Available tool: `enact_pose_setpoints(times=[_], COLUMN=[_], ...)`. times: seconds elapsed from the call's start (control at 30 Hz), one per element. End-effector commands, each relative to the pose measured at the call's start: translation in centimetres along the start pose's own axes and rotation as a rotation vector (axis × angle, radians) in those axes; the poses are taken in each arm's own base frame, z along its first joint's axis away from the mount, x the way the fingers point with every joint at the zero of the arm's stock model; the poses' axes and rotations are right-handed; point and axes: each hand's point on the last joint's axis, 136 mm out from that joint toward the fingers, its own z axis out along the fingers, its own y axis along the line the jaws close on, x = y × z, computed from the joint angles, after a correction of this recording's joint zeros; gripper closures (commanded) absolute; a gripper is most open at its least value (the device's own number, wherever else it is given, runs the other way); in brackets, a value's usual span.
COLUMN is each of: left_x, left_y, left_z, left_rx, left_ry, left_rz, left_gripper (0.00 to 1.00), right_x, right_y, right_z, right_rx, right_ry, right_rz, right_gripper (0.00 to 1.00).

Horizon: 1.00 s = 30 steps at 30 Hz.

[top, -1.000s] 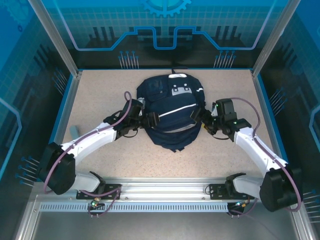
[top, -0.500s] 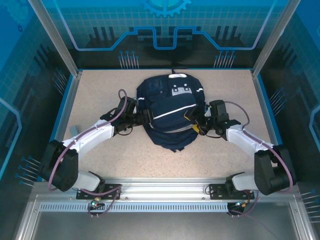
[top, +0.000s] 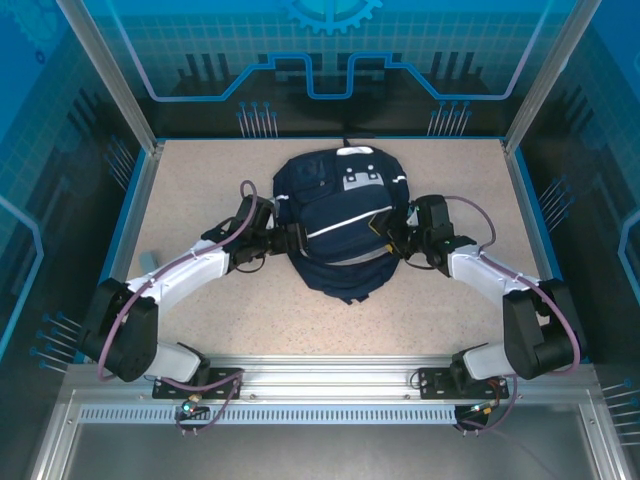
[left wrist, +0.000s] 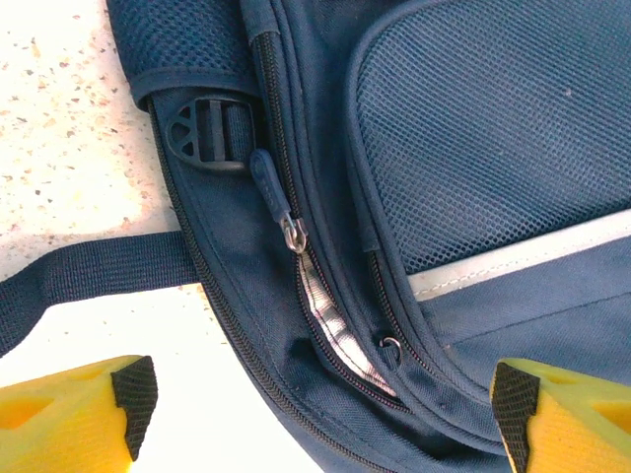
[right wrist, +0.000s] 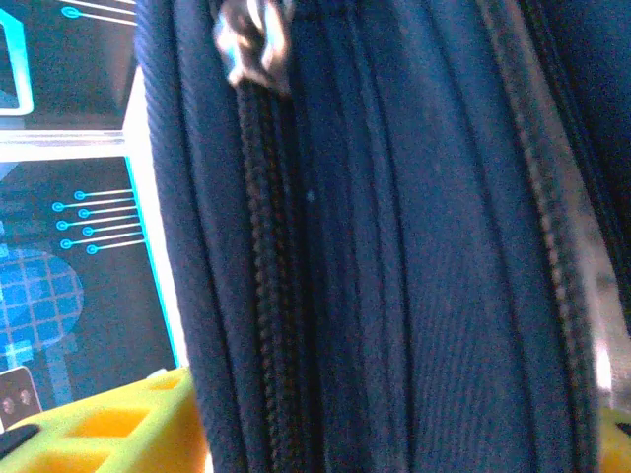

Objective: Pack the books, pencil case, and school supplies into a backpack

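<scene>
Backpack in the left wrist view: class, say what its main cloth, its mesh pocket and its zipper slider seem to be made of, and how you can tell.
Backpack cloth: navy woven synthetic, probably nylon or polyester, matte, with a fine weave visible. Mesh pocket: open-knit synthetic netting, tiny holes show. Zipper slider: looks like metal, grey and shiny.
</scene>
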Motion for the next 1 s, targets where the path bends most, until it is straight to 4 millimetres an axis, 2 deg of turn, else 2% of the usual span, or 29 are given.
enact_pose_setpoints(times=[0.0, 0.1, 0.2, 0.33, 0.43, 0.53, 0.6, 0.7, 0.83, 0.97], left_x=[0.6, 0.7, 0.8, 0.7, 0.0, -0.7, -1.3, -1.4, -2.2, -3.5], left_y=[0.4, 0.3, 0.2, 0.2, 1.1, 1.9, 2.8, 3.3, 3.1, 3.2], left_z=[0.5, 0.8, 1.1, 1.2, 1.6, 2.0, 2.5, 3.6, 4.8, 5.5], left_rx=[0.013, 0.023, 0.03, 0.03, -0.02, -0.05, -0.069, -0.053, -0.041, -0.071], left_ry=[0.019, 0.02, 0.027, 0.022, 0.004, 0.009, 0.019, 0.064, 0.058, 0.031], left_rz=[0.054, 0.088, 0.137, 0.232, 0.251, 0.152, 0.025, -0.161, -0.327, -0.432], left_gripper=[0.13, 0.18, 0.24, 0.33, 0.35, 0.37, 0.38, 0.43, 0.51, 0.57], right_x=[-3.0, -3.2, -3.0, -2.6, -2.8, -3.5, -3.5, -3.2, -2.5, -1.4], right_y=[3.6, 3.2, 2.3, 1.8, 0.9, 0.1, -0.4, -0.6, 0.0, 1.1], right_z=[-0.1, 0.8, 0.9, -0.6, -2.4, -4.4, -5.5, -6.5, -7.0, -6.5], right_rx=[-0.094, -0.089, -0.068, -0.028, 0.047, 0.161, 0.214, 0.219, 0.199, 0.177], right_ry=[-0.122, -0.103, -0.074, -0.061, -0.07, -0.079, -0.091, -0.115, -0.118, -0.092], right_rz=[-0.108, -0.104, -0.071, -0.066, -0.081, -0.107, -0.127, -0.133, -0.149, -0.177], right_gripper=[0.47, 0.53, 0.52, 0.49, 0.49, 0.48, 0.45, 0.41, 0.38, 0.36])
